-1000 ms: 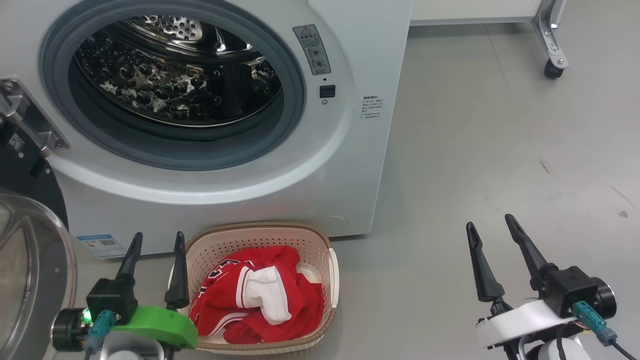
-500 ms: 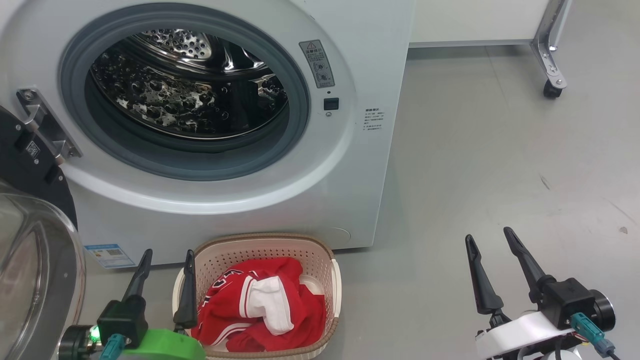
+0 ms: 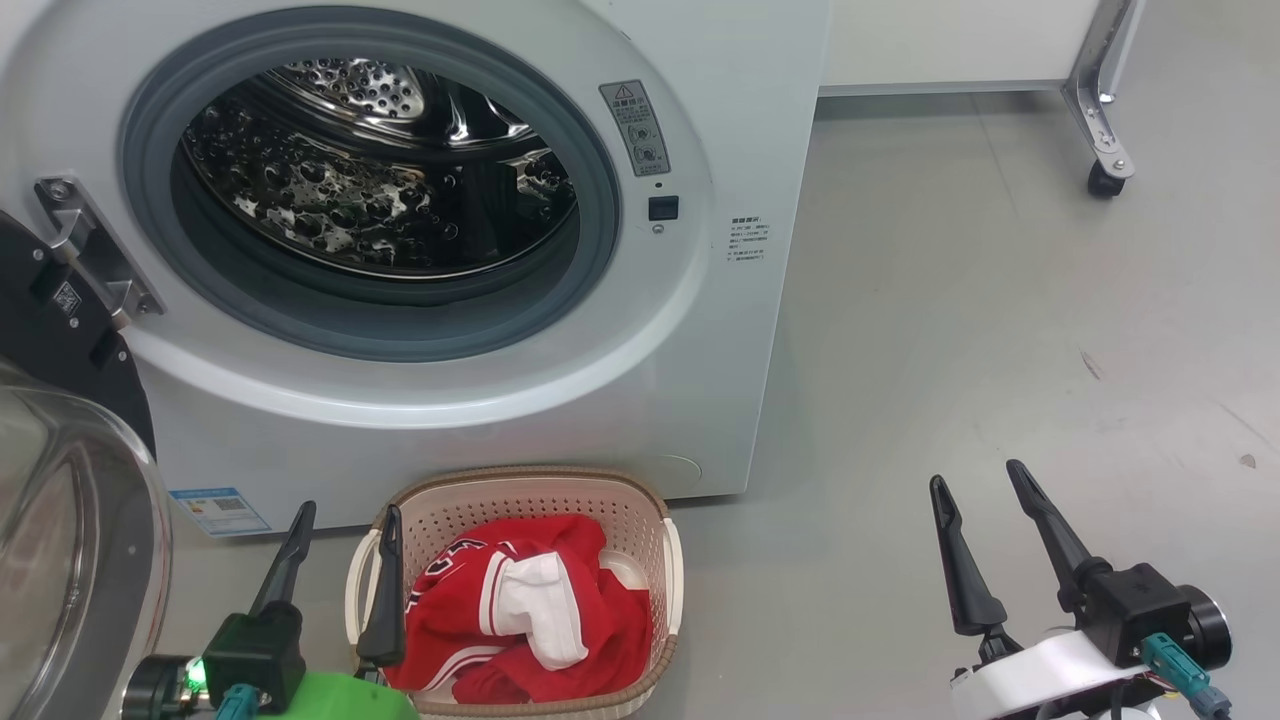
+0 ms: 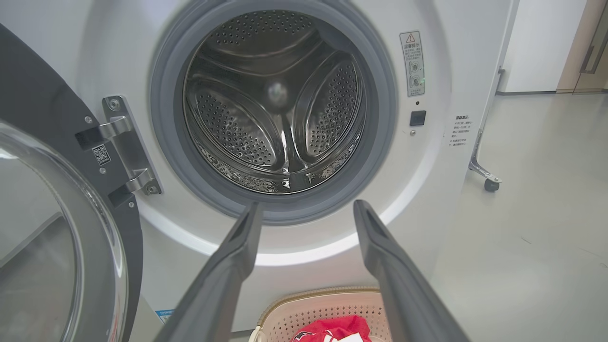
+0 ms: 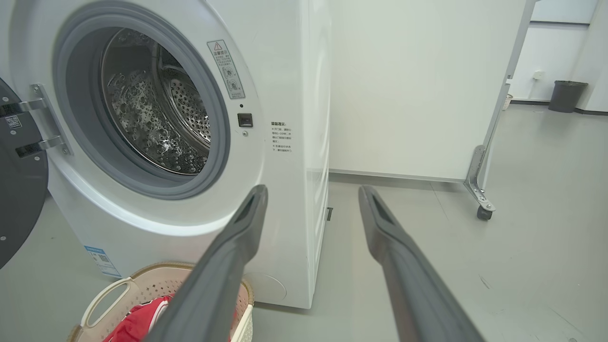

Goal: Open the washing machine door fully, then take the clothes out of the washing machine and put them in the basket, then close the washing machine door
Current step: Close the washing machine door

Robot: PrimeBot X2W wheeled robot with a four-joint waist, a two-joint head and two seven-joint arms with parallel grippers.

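The white washing machine (image 3: 700, 330) stands with its steel drum (image 3: 380, 170) bare inside. Its door (image 3: 70, 520), black-rimmed with a clear glass bowl, is swung wide open at the left edge. The red and white clothes (image 3: 525, 620) lie bunched in the cream basket (image 3: 655, 520) on the floor before the machine. My left gripper (image 3: 348, 515) is open just left of the basket, holding nothing. My right gripper (image 3: 975, 478) is open over bare floor at the lower right. In the left wrist view the drum (image 4: 280, 99) and door (image 4: 57, 228) show beyond the open fingers (image 4: 237, 247).
A wheeled metal leg with a caster (image 3: 1100, 180) stands at the back right beside a white panel. Grey floor (image 3: 1000, 300) spreads to the right of the machine. A dark bin (image 5: 567, 95) sits far off by the wall.
The head camera tilted, so the whole picture slid downward. My left gripper barely moved; the right one barely moved. Clothes and basket stayed put.
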